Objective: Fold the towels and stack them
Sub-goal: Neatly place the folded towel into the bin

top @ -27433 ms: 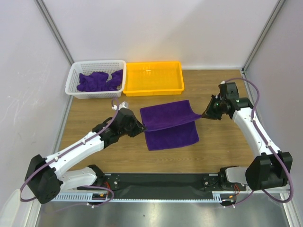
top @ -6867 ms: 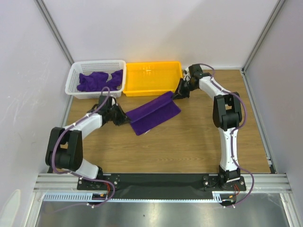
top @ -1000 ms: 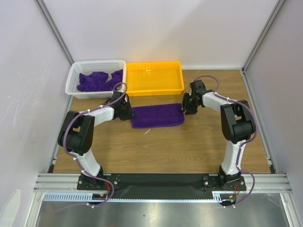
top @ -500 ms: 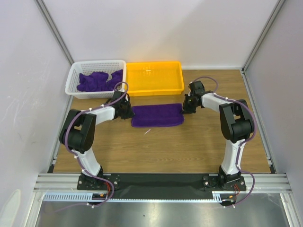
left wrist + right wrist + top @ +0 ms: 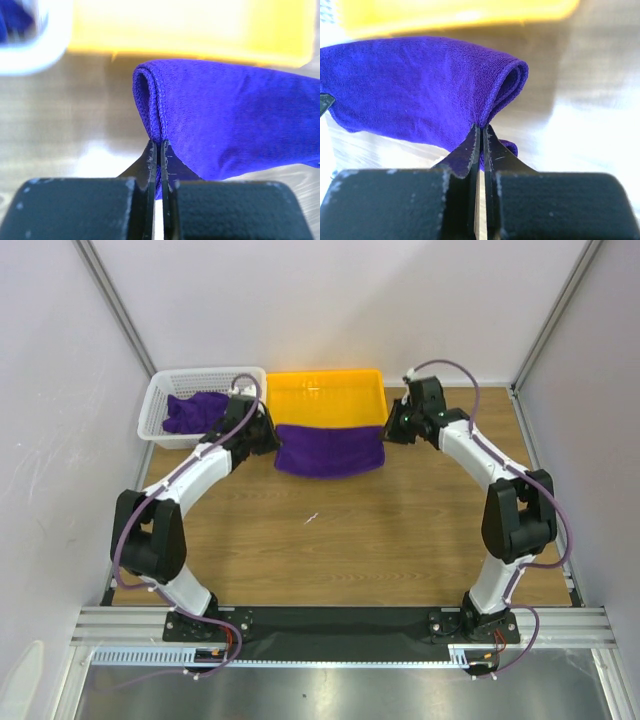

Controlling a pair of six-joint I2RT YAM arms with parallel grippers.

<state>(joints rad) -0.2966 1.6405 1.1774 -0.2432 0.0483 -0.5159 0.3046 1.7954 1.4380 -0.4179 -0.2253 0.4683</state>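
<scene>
We note one folded towel (image 5: 330,450) held off the table (image 5: 350,550), stretched between both arms and sagging a little in the middle. The left gripper (image 5: 159,146) is pinched tight on the towel's left folded end, and the right gripper (image 5: 481,134) is pinched tight on its right end. From above, the towel's far edge covers the near wall of the yellow tray (image 5: 325,398); we cannot tell whether cloth and wall touch. The tray floor shows bare yellow. Just left of the tray sits the white basket (image 5: 158,400), holding loose towels (image 5: 192,410) in a crumpled heap. A small white scrap (image 5: 312,519) lies on the table, nearer the arm bases than the towel.
</scene>
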